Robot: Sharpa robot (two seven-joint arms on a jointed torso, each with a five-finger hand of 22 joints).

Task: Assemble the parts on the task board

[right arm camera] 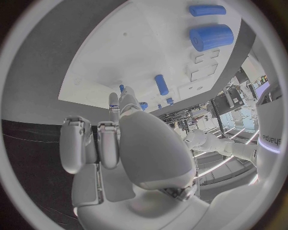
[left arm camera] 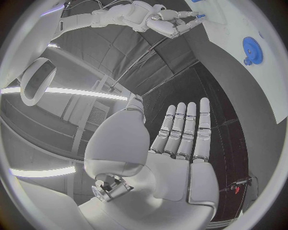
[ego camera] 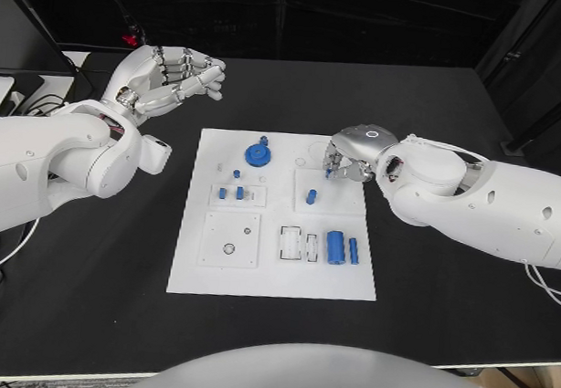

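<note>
Task board lies beneath right hand, grip unclear; left hand spread, empty.

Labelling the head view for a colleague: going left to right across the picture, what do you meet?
Left hand → blue gear near the task board's far edge → small blue peg → right hand.

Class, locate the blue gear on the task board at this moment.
In the head view, the blue gear lies near the far edge of the task board, left of centre, between the raised left hand and the right hand.
</note>
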